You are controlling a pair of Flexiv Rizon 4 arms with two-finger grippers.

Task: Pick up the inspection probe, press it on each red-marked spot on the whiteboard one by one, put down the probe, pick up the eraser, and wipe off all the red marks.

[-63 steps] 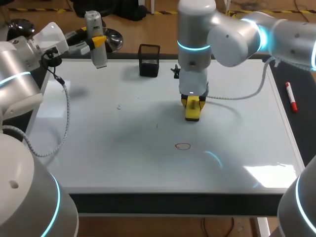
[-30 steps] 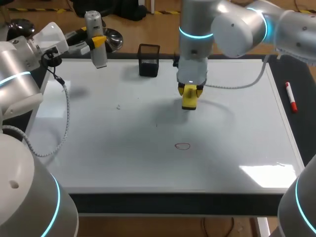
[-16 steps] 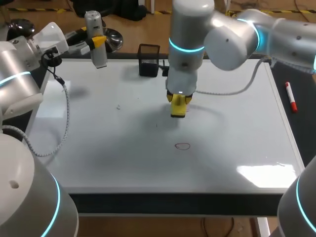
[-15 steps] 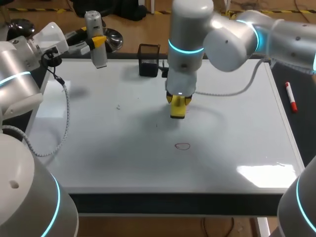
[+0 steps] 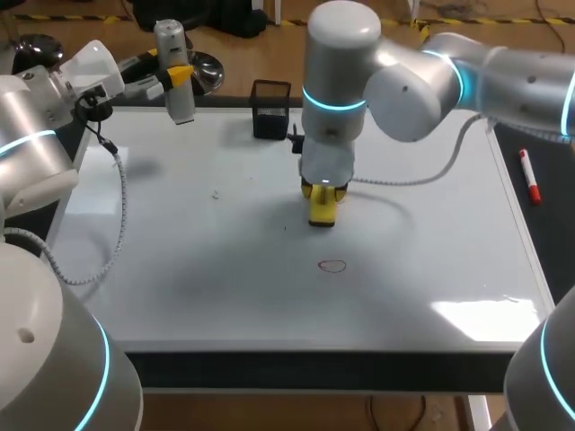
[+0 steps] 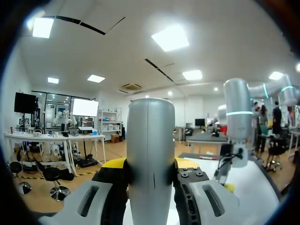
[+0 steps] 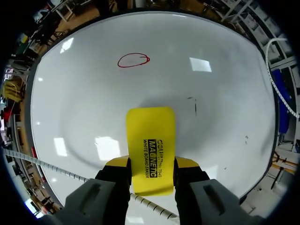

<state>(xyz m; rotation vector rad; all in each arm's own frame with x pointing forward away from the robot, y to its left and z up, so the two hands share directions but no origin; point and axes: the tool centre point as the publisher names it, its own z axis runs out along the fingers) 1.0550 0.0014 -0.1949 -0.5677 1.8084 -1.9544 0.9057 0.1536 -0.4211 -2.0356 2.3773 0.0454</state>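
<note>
Right hand (image 7: pixel 151 169) clamps the eraser (image 7: pixel 150 133) just far of the red circle (image 7: pixel 133 60), poised for wiping; left hand (image 6: pixel 150 172) grips the probe (image 6: pixel 151 136) aside.

Right arm (image 5: pixel 422 76) comes in from the right, wrist vertical above the whiteboard (image 5: pixel 207 296) centre. Right gripper (image 5: pixel 322 205) points straight down, fingers clamped on eraser (image 7: pixel 150 140). Left arm (image 5: pixel 36 144) is raised beside the whiteboard's far-left corner. Left gripper (image 5: pixel 176 76) is clamped on probe (image 6: pixel 150 150), which stands upright.
</note>
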